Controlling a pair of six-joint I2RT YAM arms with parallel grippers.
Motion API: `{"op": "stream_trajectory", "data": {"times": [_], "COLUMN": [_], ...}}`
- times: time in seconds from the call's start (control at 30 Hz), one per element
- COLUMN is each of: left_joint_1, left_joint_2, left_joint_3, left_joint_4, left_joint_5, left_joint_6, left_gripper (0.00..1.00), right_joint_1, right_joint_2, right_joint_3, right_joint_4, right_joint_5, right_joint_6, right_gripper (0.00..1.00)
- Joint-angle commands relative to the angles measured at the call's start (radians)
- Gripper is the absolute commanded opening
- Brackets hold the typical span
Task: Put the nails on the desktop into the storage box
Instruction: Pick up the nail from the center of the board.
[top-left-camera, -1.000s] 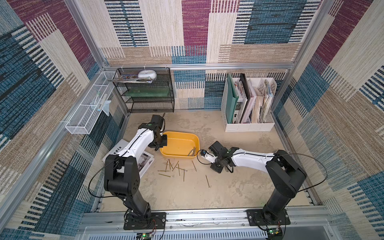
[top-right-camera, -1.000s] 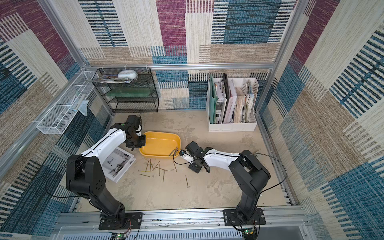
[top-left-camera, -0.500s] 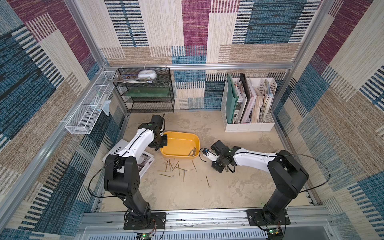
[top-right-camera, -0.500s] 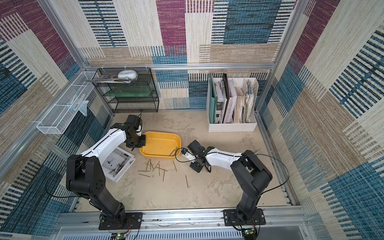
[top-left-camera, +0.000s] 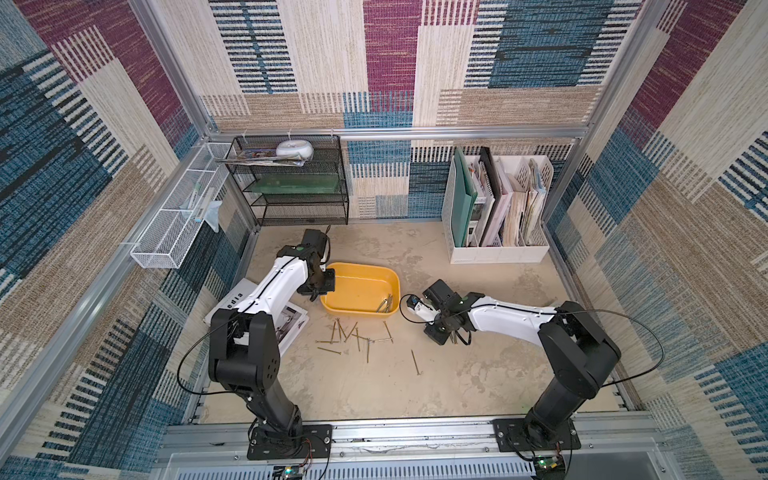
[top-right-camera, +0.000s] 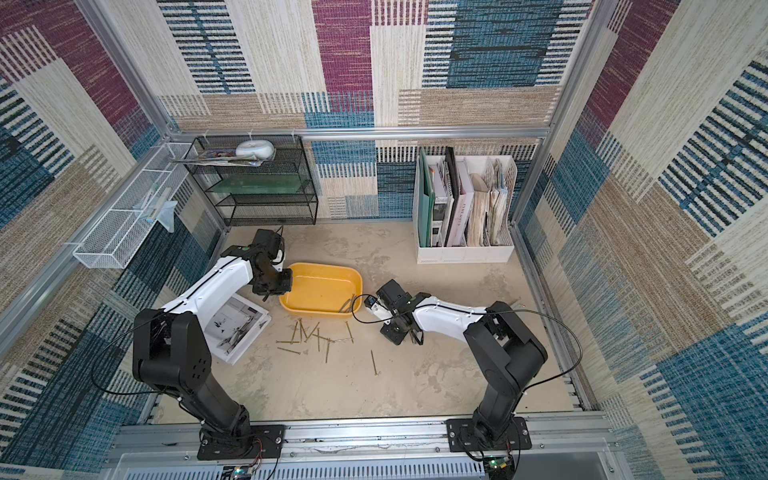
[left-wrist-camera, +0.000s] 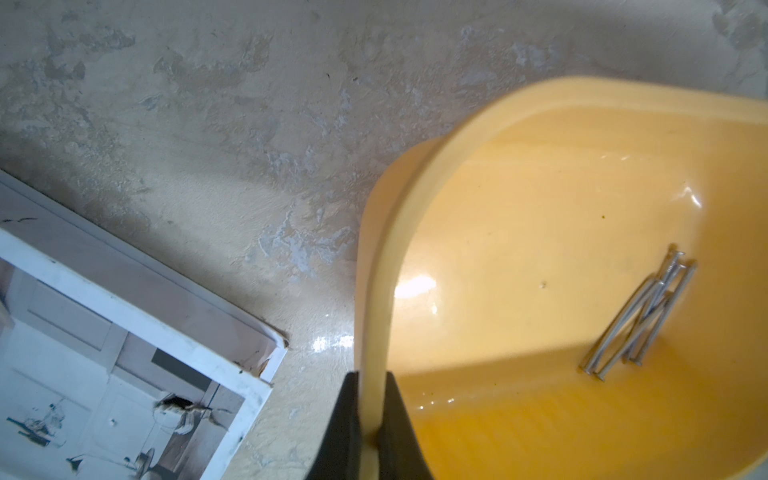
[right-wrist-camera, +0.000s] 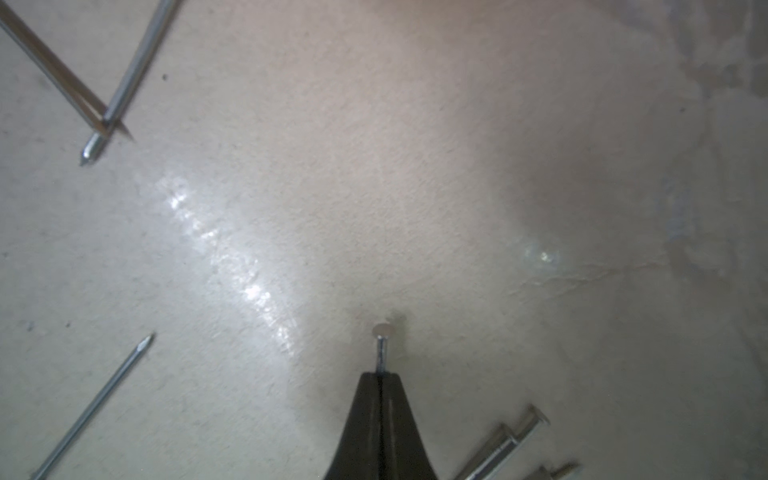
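On the desktop (top-left-camera: 374, 395), one storage box (left-wrist-camera: 374, 249) with about four nails (left-wrist-camera: 640, 320), left claw (left-wrist-camera: 370, 376) gripping rim, right claw (right-wrist-camera: 379, 376) pinching one nail (right-wrist-camera: 381, 345)

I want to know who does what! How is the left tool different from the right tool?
The left tool pinches the storage box by its rim; the right tool pinches one nail near its head. The left tool's fingers sit a rim's width apart; the right tool's nearly touch. Both are black, and both are shut on something.
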Motion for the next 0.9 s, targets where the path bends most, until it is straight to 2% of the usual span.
{"op": "stream_trajectory", "data": {"times": [0.0,0.43,0.5,0.57,0.7,0.87], "left_joint_1": [0.0,0.001,0.0,0.0,0.0,-0.001], "left_joint_2": [0.006,0.005,0.006,0.006,0.007,0.007], "left_joint_3": [0.012,0.012,0.013,0.013,0.013,0.014], "left_joint_4": [-0.008,-0.008,-0.008,-0.009,-0.008,-0.009], "left_joint_5": [0.012,0.021,0.024,0.024,0.026,0.027], "left_joint_6": [0.008,0.008,0.008,0.008,0.01,0.01], "left_gripper": [0.0,0.0,0.0,0.0,0.0,0.0], "right_joint_1": [-0.002,-0.04,-0.042,-0.043,-0.044,-0.045], "right_joint_2": [-0.019,-0.018,-0.013,-0.012,-0.019,-0.016], "right_joint_3": [0.006,0.008,0.008,0.009,0.014,0.011], "right_joint_4": [-0.013,-0.021,-0.019,-0.02,-0.026,-0.04], "right_joint_5": [-0.005,-0.101,-0.097,-0.092,-0.079,-0.054], "right_joint_6": [0.013,0.045,0.051,0.057,0.057,0.054], "right_gripper": [0.0,0.03,0.07,0.16,0.25,0.25]}}
